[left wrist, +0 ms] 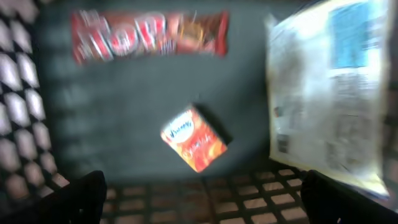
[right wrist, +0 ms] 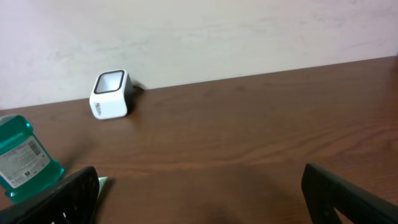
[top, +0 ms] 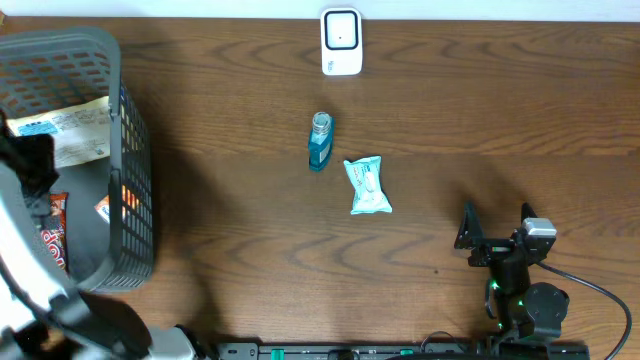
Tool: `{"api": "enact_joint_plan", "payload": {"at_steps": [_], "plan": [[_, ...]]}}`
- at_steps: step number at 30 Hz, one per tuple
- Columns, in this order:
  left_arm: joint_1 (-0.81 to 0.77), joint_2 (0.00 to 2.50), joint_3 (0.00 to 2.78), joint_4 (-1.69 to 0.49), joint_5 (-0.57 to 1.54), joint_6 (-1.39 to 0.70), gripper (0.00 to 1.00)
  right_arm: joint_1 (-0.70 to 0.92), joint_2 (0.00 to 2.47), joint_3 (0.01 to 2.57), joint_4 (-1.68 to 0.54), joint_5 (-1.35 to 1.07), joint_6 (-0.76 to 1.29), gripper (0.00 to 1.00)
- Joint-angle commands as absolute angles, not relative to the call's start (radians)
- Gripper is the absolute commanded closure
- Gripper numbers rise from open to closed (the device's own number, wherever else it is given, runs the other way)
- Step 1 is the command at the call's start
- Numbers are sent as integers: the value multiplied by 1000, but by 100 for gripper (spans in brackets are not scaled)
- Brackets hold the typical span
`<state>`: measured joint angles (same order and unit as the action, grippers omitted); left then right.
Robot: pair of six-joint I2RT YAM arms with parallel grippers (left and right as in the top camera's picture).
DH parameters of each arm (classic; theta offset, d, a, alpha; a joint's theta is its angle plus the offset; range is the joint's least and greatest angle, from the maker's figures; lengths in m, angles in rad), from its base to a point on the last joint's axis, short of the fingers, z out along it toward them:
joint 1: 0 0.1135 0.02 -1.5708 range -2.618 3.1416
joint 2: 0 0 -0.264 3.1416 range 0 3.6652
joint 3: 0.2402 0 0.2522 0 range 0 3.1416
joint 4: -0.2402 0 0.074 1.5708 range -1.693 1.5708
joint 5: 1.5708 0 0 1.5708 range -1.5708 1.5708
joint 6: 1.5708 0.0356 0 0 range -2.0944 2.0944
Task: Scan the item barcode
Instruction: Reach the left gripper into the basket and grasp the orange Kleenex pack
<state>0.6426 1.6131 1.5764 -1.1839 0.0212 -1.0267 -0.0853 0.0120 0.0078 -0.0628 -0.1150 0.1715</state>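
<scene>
My left gripper (left wrist: pixel 211 208) is spread wide and empty over the basket (top: pixel 135 200), above a small orange packet (left wrist: pixel 194 138), a red wrapper (left wrist: pixel 149 34) and a white bag (left wrist: pixel 329 93). My right gripper (top: pixel 497 228) is also apart and empty, well above the table (top: pixel 230 100). A teal bottle (top: pixel 320 140) and a pale pouch (top: pixel 367 185) lie mid-table, near the scanner (top: pixel 340 42).

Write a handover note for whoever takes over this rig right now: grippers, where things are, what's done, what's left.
Left gripper: open, empty, over the grey plastic basket.
Right gripper: open, empty, at the table's right.
In basket: small orange box, long red wrapper, white printed bag.
On table: teal bottle, pale green packet, near the white scanner.
Done: cannot tell. Left: grasp an item, scan its barcode.
</scene>
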Motion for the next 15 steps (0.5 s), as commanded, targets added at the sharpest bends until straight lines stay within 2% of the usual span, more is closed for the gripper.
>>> {"api": "enact_joint_plan", "payload": {"at_steps": [1, 7, 15], "plan": [[634, 1710, 1569, -1193, 126, -1168, 2, -80, 7, 6, -65, -114, 163, 1], [611, 1877, 1566, -1196, 126, -1254, 2, -80, 7, 6, -65, -114, 163, 1], [590, 2050, 1561, -1187, 123, -1255, 2, -80, 7, 6, -65, -114, 163, 1]]}}
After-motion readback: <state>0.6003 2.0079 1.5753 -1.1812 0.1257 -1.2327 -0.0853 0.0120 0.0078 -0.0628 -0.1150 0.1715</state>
